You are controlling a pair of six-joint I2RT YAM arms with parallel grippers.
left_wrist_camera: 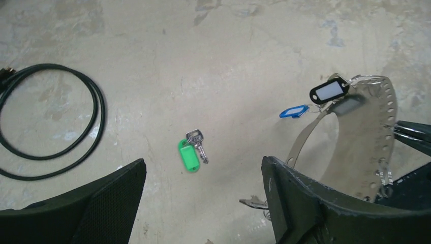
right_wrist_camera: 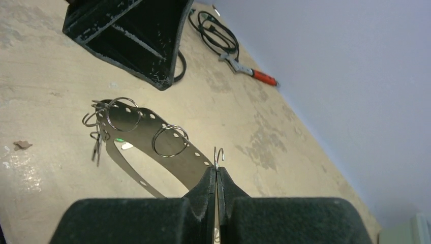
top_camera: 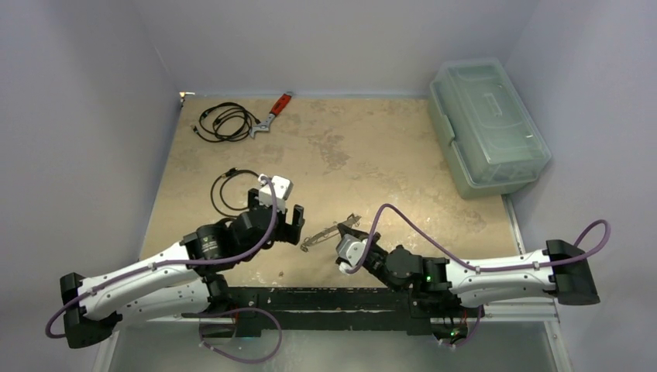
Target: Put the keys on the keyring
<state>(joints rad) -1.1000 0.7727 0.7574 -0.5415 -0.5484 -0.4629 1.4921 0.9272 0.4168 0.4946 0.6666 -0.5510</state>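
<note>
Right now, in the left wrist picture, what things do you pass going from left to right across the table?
Cable → green key → blue key → black key.

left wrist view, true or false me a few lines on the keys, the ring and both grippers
1. The green-tagged key lies loose on the tan table. True.
2. The blue-tagged key lies on the table too. False: it hangs from the grey perforated metal keyring.
3. The right gripper pinches the keyring's edge. True.
4. The left gripper holds the green-tagged key. False: it is open and empty.
</note>
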